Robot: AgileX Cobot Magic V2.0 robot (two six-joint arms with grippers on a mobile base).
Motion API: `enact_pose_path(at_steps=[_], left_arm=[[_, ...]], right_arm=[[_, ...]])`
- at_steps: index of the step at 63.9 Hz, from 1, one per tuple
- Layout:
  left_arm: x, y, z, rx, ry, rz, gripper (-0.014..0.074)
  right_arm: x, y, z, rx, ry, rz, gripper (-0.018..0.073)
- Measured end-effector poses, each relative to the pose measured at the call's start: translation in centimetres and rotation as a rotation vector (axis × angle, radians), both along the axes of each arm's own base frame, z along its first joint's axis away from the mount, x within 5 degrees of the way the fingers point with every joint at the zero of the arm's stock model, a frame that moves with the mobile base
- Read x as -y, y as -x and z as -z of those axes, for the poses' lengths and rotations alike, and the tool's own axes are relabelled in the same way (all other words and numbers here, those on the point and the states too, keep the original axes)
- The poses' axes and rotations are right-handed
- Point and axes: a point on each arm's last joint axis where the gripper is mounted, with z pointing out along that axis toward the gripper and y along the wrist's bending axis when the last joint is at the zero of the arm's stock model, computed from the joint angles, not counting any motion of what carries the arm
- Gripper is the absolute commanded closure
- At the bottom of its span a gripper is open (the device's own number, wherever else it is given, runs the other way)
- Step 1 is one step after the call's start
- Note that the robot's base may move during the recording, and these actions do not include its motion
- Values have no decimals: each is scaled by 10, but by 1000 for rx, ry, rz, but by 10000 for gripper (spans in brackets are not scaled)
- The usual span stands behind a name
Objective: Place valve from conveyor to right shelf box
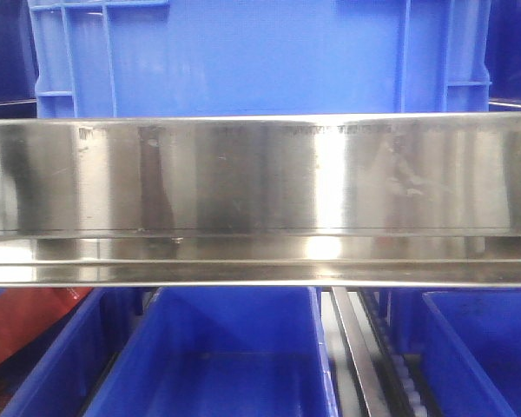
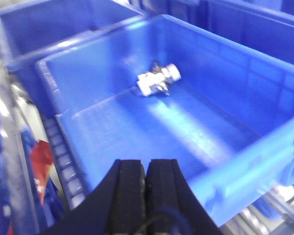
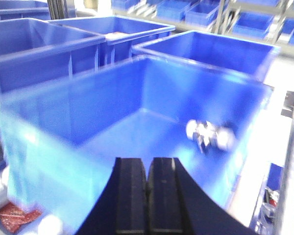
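A silver metal valve [image 2: 158,80] lies on the floor of a blue shelf box [image 2: 245,93], near its far wall. The same valve [image 3: 209,134] shows blurred in the right wrist view, inside the blue box [image 3: 49,127] by its right wall. My left gripper [image 2: 146,169] is shut with nothing between its black pads, hovering over the near rim of the box. My right gripper [image 3: 148,169] is also shut and empty, above the near part of that box. The conveyor is out of view.
A shiny steel shelf rail [image 1: 260,200] fills the front view, with a blue crate [image 1: 260,52] above and blue bins [image 1: 217,356] below. More blue boxes [image 3: 210,49] stand around. A roller track [image 2: 63,161] and a red packet [image 2: 41,156] lie at the left.
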Motion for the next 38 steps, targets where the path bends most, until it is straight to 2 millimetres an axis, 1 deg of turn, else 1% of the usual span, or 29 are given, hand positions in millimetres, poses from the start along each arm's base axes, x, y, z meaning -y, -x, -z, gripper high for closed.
enact_pose_path(at_steps=[6, 7, 9, 10, 11, 12, 20, 23, 28, 31, 34, 38], left_arm=[[-9, 20, 22, 66, 29, -2, 708], [-11, 25, 29, 71, 32, -3, 708], [-14, 34, 35, 106, 49, -3, 708], [-15, 35, 44, 101, 51, -2, 708], [-17, 41, 46, 123, 63, -2, 708], [-18, 42, 55, 116, 67, -1, 708], [-26, 67, 95, 168, 150, 5, 708], [-28, 73, 115, 171, 184, 5, 708], [-32, 82, 140, 199, 220, -1, 708], [-35, 87, 151, 225, 237, -5, 708], [-37, 90, 166, 236, 244, -10, 708], [-39, 94, 177, 263, 258, -14, 708]], right_arm=[[12, 20, 24, 28, -19, 8, 721], [13, 22, 31, 22, -16, 8, 721], [17, 28, 38, 30, -21, 10, 721], [19, 31, 43, 34, -24, 11, 721], [20, 34, 47, 37, -25, 11, 721], [23, 38, 49, 45, -31, 12, 721], [33, 55, 85, 50, -34, 15, 721], [36, 61, 99, 54, -37, 17, 721], [40, 67, 119, 65, -45, 21, 721], [41, 69, 132, 68, -48, 24, 721], [43, 71, 140, 78, -54, 26, 721], [44, 73, 149, 84, -58, 27, 721]])
